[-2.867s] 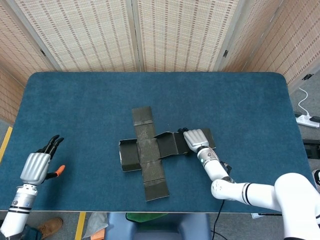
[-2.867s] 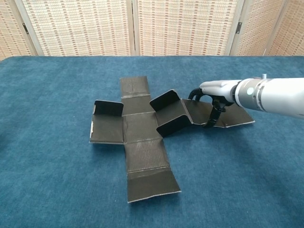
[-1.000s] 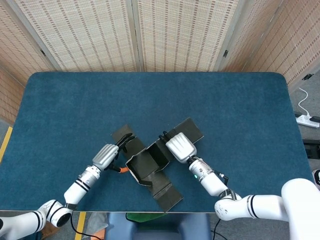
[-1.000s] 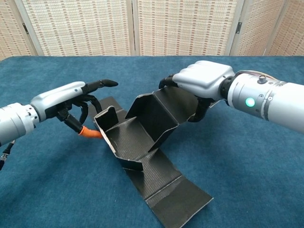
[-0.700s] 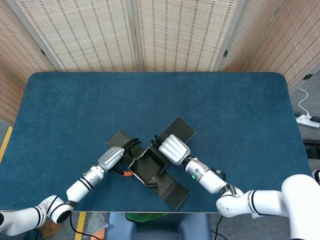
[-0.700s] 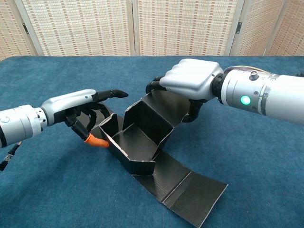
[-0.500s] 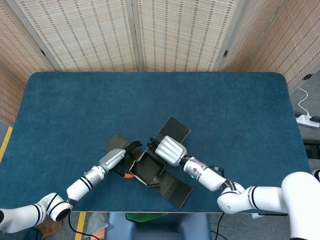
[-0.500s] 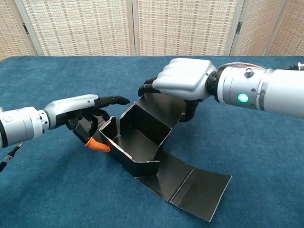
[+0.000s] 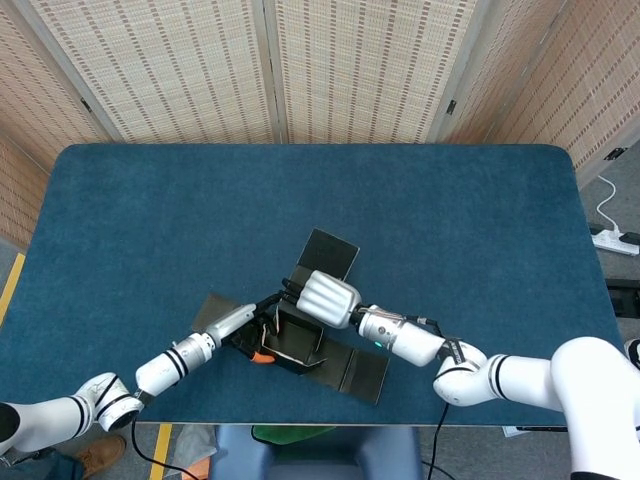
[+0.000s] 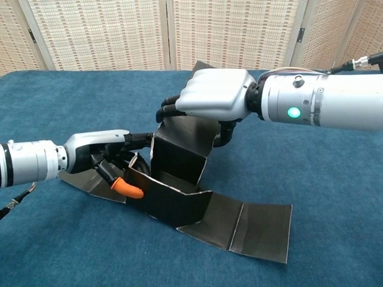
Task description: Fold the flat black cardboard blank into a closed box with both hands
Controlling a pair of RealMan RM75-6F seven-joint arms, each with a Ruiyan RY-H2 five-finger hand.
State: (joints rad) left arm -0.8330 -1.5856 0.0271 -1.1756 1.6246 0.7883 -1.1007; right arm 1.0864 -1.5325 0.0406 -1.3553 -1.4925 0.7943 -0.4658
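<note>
The black cardboard blank [image 9: 298, 338] [image 10: 179, 191] is partly folded at the table's front middle, with several walls standing. My right hand [image 9: 325, 297] [image 10: 209, 98] grips the long back flap across its middle, fingers at its left edge and thumb at its right. My left hand [image 9: 243, 325] [image 10: 99, 152] lies low at the box's left side. Its fingers [image 10: 136, 139] are spread and touch the left wall, and its orange thumb tip [image 10: 128, 189] rests against the low front wall. One long flap [image 10: 248, 224] lies flat to the front right. Another flap [image 10: 87, 179] lies under the left hand.
The blue cloth table [image 9: 480, 230] stretches wide behind and to both sides of the box. Its front edge [image 9: 400, 422] runs close below the flat flap. Woven screens [image 9: 330, 70] stand behind the table.
Both hands moved closer together and the blank turned further. The right hand pulled the tall wall upright, and the left hand slid in to touch the left wall.
</note>
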